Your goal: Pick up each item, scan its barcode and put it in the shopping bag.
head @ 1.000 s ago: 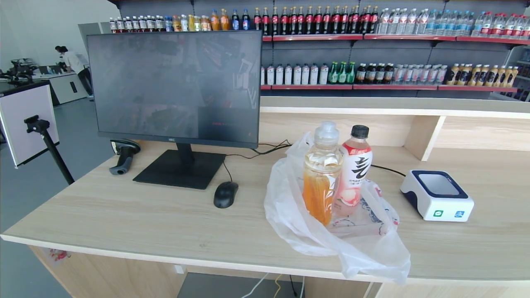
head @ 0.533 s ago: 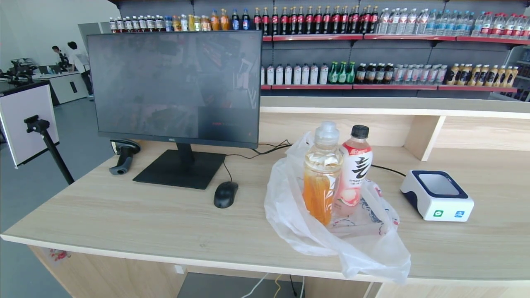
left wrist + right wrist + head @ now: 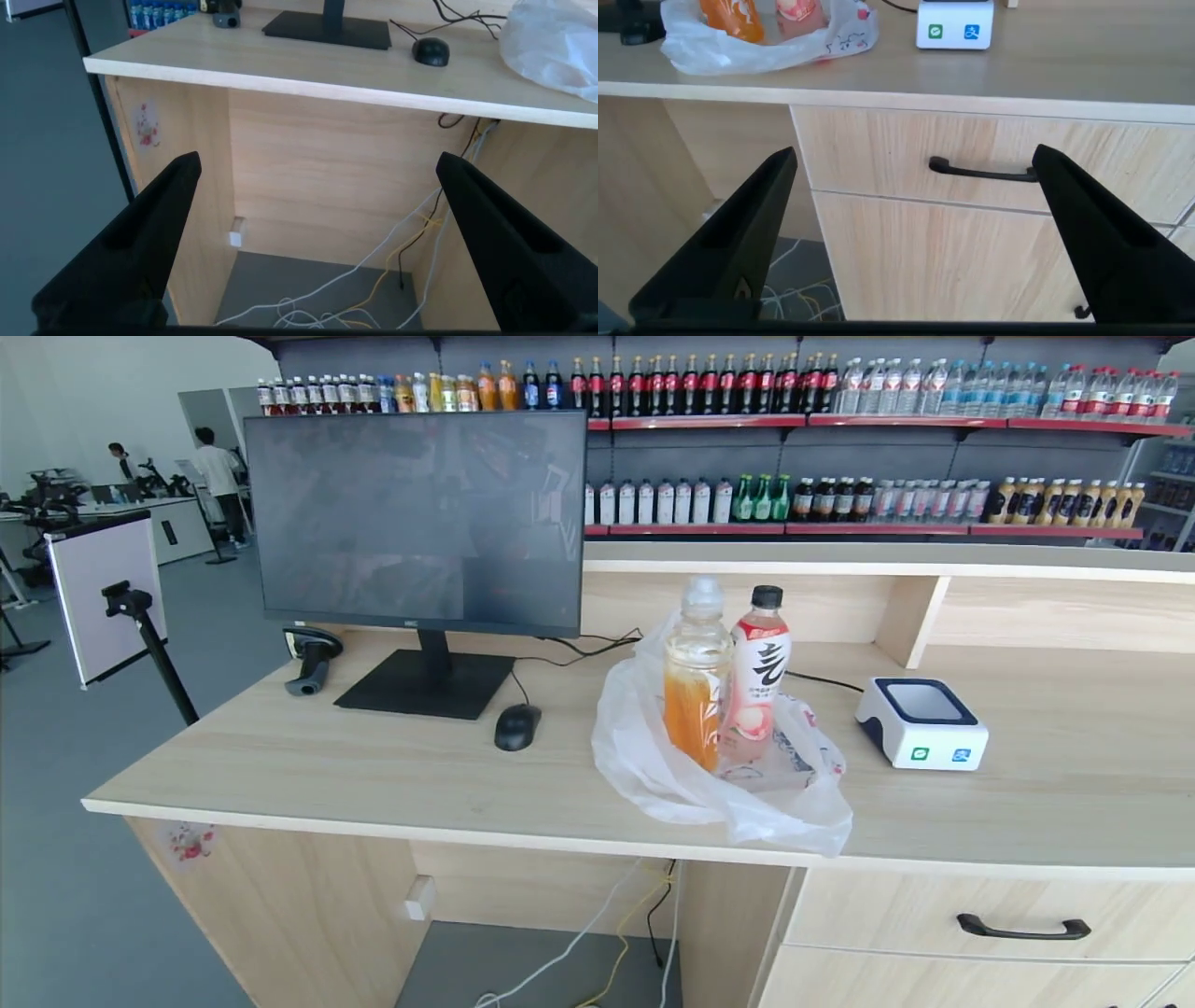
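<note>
An orange drink bottle [image 3: 695,681] and a pink peach-label bottle [image 3: 756,672] stand upright side by side inside the open white plastic shopping bag [image 3: 672,775] on the wooden counter. The white barcode scanner [image 3: 920,723] sits just to their right. My left gripper [image 3: 318,173] is open and hangs below counter height, facing the counter's open underside. My right gripper [image 3: 915,159] is open too, low in front of the drawer [image 3: 980,171]. The bag [image 3: 738,51] and the scanner [image 3: 955,25] lie on the counter above it.
A monitor [image 3: 420,523], a black mouse [image 3: 516,726] and a handheld scanner [image 3: 311,661] occupy the counter's left part. A raised shelf [image 3: 887,569] backs the counter. Cables [image 3: 607,933] hang under it. A tripod [image 3: 154,649] stands at the left.
The whole head view has shifted: the camera has pulled back, so the counter front and drawers show. The bottles, bag and scanner have not moved on the counter.
</note>
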Motion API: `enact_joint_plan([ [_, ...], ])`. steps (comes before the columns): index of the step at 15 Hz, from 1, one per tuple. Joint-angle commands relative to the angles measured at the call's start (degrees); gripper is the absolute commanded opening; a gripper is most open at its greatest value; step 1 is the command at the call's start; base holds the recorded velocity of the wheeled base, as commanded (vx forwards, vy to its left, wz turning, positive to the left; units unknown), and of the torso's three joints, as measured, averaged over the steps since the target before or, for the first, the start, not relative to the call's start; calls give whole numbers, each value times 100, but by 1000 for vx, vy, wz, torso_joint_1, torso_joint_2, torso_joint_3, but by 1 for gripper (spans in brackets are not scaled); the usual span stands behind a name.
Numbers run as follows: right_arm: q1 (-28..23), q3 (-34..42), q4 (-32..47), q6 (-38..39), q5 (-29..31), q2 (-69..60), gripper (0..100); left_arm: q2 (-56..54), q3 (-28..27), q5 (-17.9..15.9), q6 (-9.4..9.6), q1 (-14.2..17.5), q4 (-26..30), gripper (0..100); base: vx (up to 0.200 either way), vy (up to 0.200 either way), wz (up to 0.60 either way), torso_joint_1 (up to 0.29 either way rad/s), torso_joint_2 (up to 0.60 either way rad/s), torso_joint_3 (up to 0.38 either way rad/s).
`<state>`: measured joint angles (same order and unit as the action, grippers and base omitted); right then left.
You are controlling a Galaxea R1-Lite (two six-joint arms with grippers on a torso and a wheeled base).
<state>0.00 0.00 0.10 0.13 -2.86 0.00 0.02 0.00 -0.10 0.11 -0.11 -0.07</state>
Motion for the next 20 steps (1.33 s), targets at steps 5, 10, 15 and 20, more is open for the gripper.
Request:
enact_joint_plan([
  [5,0,0,-1,22,-4,0,100,-2,0,1,15,2,-1,100,-80,0,-240,2,-1,1],
  [10,0,0,-1,13,-4,0,100,-2,0,1,33,2,-1,100,0,0,-120,-1,0,0],
  [15,0,0,-1,13,-4,0,100,-2,0,1,15,2,-1,100,0,-200,0,2,4,2],
  [20,0,0,-1,4,-4,0,100,-2,0,1,15,2,7,100,0,-200,0,5,3,1],
])
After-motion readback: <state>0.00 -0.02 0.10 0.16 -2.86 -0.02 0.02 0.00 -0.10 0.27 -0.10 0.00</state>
